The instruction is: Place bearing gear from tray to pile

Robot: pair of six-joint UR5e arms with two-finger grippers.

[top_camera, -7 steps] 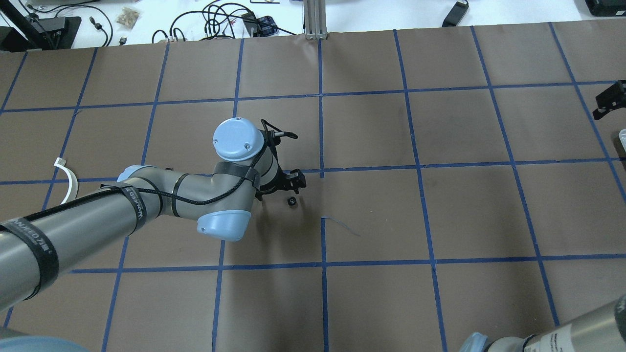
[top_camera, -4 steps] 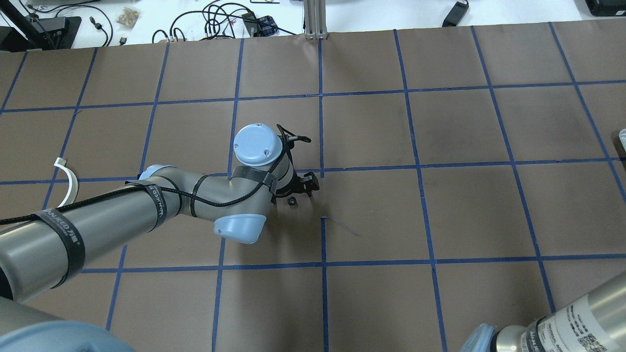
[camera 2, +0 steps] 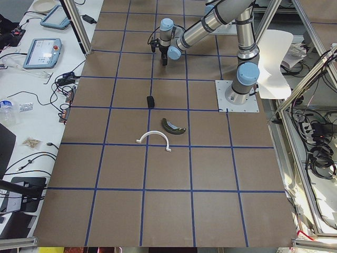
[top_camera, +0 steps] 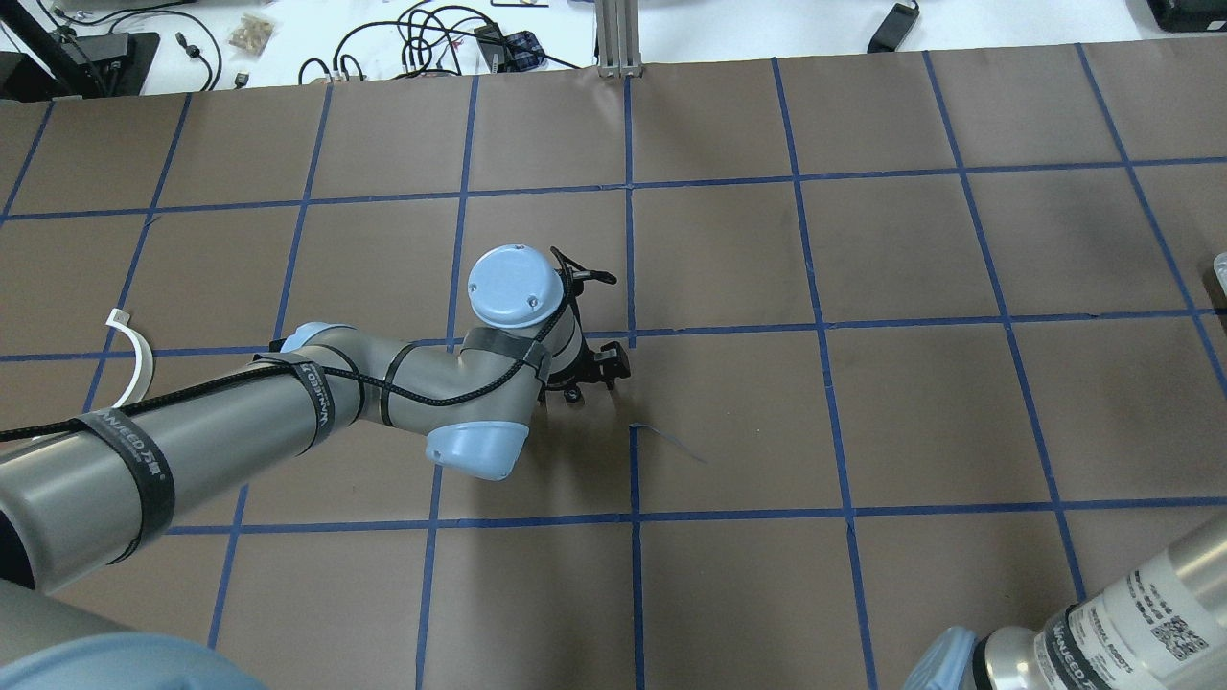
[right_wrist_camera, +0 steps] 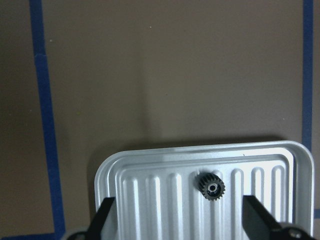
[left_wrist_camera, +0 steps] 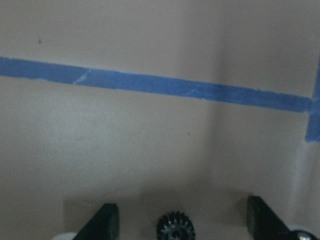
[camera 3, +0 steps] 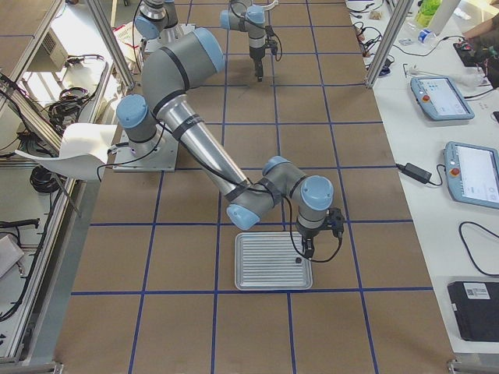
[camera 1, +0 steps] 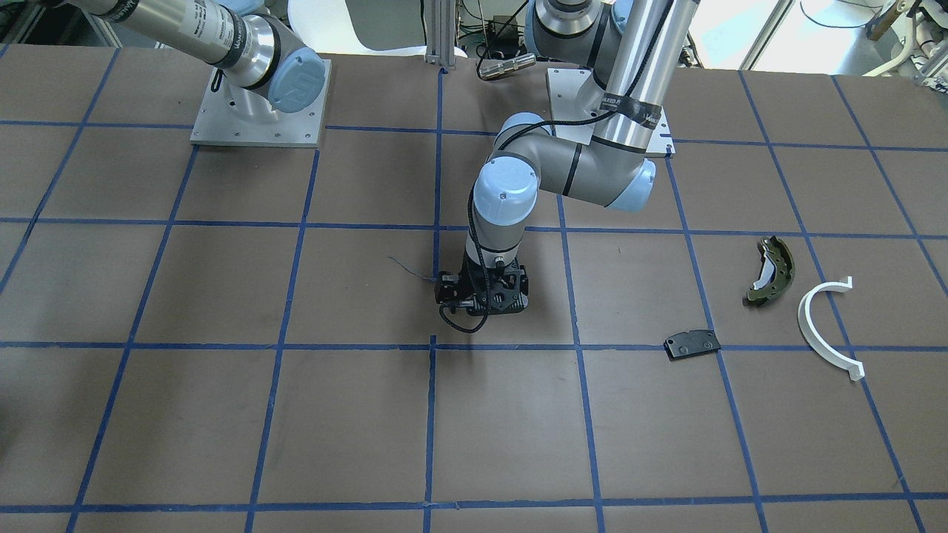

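A small black bearing gear (left_wrist_camera: 175,227) lies on the brown table paper between the open fingers of my left gripper (left_wrist_camera: 182,220), which stands low over it at the table's middle (camera 1: 483,296). It peeks out beside the gripper in the overhead view (top_camera: 572,394). Another black gear (right_wrist_camera: 212,186) lies in the ribbed silver tray (right_wrist_camera: 150,190). My right gripper (right_wrist_camera: 180,216) hangs open just above that tray (camera 3: 265,265). The pile lies apart on my left: an olive-green brake shoe (camera 1: 770,270), a white half-ring (camera 1: 826,326) and a flat black plate (camera 1: 692,344).
Blue tape lines grid the brown table paper. A loose strip of tape (top_camera: 671,443) curls up near the left gripper. Cables and devices (top_camera: 431,38) lie beyond the far edge. Both arm base plates (camera 1: 255,111) sit at the robot's side.
My left arm has moved right and settled over the gear on the table, which now shows only partly beside the gripper. The right gripper has left the overhead view's right edge.
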